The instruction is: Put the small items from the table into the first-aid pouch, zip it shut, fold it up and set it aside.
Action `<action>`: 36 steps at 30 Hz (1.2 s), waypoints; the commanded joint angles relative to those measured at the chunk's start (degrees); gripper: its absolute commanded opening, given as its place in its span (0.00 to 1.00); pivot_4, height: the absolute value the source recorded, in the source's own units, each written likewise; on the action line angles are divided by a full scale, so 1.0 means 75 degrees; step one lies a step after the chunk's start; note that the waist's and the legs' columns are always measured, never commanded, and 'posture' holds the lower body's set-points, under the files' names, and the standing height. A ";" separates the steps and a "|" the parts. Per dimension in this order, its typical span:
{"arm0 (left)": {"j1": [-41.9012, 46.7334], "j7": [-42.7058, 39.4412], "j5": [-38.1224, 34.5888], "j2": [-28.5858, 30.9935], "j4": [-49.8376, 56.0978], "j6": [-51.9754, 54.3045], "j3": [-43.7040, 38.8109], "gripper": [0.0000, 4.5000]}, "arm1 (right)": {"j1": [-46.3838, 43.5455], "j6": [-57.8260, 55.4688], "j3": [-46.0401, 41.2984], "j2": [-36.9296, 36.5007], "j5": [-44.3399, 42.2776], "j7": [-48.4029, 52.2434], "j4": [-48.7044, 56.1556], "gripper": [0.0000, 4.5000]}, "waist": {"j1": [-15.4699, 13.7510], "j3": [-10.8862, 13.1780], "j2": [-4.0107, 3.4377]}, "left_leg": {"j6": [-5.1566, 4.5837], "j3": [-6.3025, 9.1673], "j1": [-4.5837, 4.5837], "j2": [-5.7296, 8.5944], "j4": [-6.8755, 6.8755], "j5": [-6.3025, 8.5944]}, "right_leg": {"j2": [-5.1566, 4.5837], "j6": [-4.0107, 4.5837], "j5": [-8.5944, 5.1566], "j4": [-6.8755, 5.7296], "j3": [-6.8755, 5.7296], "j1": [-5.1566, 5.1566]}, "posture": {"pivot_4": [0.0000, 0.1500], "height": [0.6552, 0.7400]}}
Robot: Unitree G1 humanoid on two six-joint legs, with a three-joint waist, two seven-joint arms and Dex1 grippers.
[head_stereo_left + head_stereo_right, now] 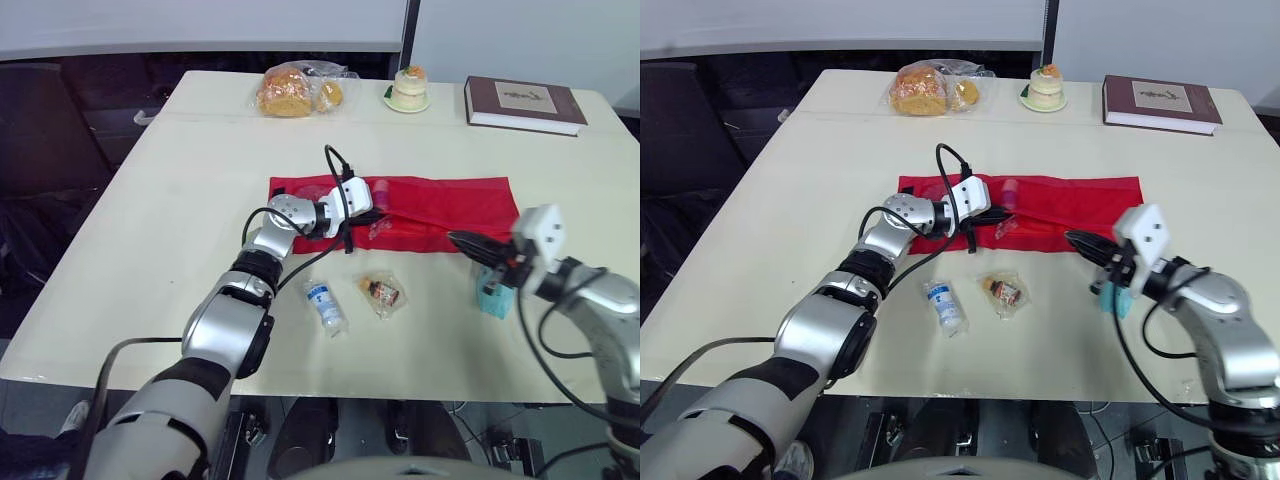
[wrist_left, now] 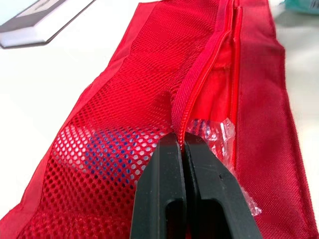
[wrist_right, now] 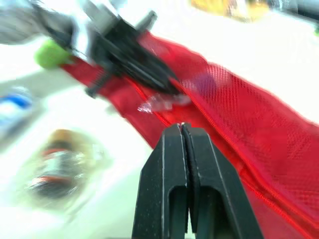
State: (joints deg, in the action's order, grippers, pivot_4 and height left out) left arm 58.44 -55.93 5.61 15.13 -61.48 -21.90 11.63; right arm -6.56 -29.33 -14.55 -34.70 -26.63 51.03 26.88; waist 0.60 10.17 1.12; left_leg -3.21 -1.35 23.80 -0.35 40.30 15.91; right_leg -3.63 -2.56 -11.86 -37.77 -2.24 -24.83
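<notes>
Left eye view: a cream table [image 1: 170,220] with a red mesh first-aid pouch [image 1: 440,205] lying flat and unfolded across its middle, its long side running left to right. The left gripper [image 2: 179,139] reaches over the pouch's left half. In the left wrist view its two black fingers are pressed together, pinching the raised edge of the pouch's zipper [image 2: 199,64], and the opening gapes beyond them. Just beside the fingertips a crinkled clear wrapper [image 2: 222,137] pokes out of the opening. A blue item [image 2: 107,154] shows through the mesh inside.

The right gripper [image 1: 458,239] points toward the pouch's near edge on its right half. Its fingers are closed against each other with nothing visible between them. The tip is above the fabric, not touching it.

Three small items lie on the table in front of the pouch. A small white bottle [image 1: 326,305] with a blue label rests on its side. Near it, to the right, is a clear-wrapped packet [image 1: 383,293] with brown and orange contents. A teal packet [image 1: 492,300] sits under the right wrist, partly hidden.

Along the table's far edge are a bag of bread [image 1: 295,92], a small cake [image 1: 408,88] on a plate, and a brown book [image 1: 523,103].
</notes>
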 commanded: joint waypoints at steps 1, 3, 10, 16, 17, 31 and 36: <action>0.0189 -0.0030 -0.0091 0.0340 0.0013 -0.0157 -0.0246 0.00 | 0.0240 -0.0151 -0.1306 -0.0898 -0.1582 0.1245 0.0398 0.30 | -0.0012 0.0000 0.0000 | 0.0000 0.0001 -0.0001 -0.0001 0.0000 0.0000 | -0.0001 0.0000 0.0000 -0.0001 -0.0001 0.0001 | 1.00 0.87; 0.0174 -0.0198 -0.0125 0.0550 0.0025 -0.0173 -0.0282 0.00 | 0.0366 -0.0404 -0.1866 -0.1499 -0.2263 0.1776 0.0436 0.50 | -0.0013 0.0003 -0.0003 | 0.0000 0.0003 0.0001 -0.0002 0.0000 0.0000 | -0.0001 0.0000 0.0000 0.0000 -0.0003 0.0001 | 1.00 0.87; 0.0133 -0.0824 -0.0274 0.0959 0.0074 -0.0274 -0.0400 0.00 | 0.0357 -0.0888 -0.2784 -0.2668 -0.3577 0.2511 0.0262 0.98 | -0.0060 0.0003 0.0003 | 0.0001 0.0005 -0.0003 -0.0006 -0.0002 0.0000 | -0.0004 0.0001 0.0000 0.0005 -0.0007 0.0009 | 1.00 0.87; 0.0050 -0.1449 -0.0392 0.1229 0.0088 -0.0314 -0.0488 0.00 | 0.0225 -0.1074 -0.2929 -0.3403 -0.3975 0.2904 0.0177 0.98 | -0.0153 0.0003 0.0003 | 0.0000 0.0002 -0.0002 -0.0005 -0.0001 0.0000 | -0.0008 0.0001 0.0000 0.0008 -0.0005 0.0008 | 1.00 0.87; 0.0027 -0.1522 -0.0380 0.1267 0.0086 -0.0338 -0.0483 0.00 | 0.0195 -0.1088 -0.2916 -0.3479 -0.4018 0.2934 0.0179 0.98 | -0.0164 0.0003 0.0003 | 0.0000 0.0001 -0.0002 -0.0005 -0.0001 0.0000 | -0.0008 0.0001 0.0000 0.0008 -0.0005 0.0008 | 1.00 0.87; -0.0052 -0.1676 -0.0301 0.1371 0.0125 -0.0394 -0.0430 0.00 | -0.0052 -0.0335 -0.0646 -0.2257 -0.2691 0.1072 0.1248 0.98 | -0.0188 0.0001 0.0006 | 0.0001 0.0000 0.0001 -0.0004 0.0002 0.0000 | -0.0009 0.0001 0.0000 0.0005 -0.0004 0.0006 | 1.00 0.87; -0.0053 -0.1625 -0.0242 0.1277 0.0093 -0.0415 -0.0382 0.00 | -0.0981 -0.0305 0.1996 -0.0852 -0.1359 -0.0103 0.1411 0.98 | -0.0165 0.0001 0.0006 | 0.0002 -0.0001 -0.0004 -0.0007 0.0003 -0.0001 | -0.0002 0.0001 0.0000 0.0000 -0.0002 0.0005 | 1.00 0.87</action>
State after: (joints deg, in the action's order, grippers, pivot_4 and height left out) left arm 57.81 -68.31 4.29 24.75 -61.76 -24.13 9.17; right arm -12.58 -32.86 -3.41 -42.02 -39.81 52.63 36.04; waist -0.64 10.17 1.17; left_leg -3.20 -1.35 23.78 -0.39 40.32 15.90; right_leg -3.65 -2.55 -11.86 -37.78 -2.26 -24.81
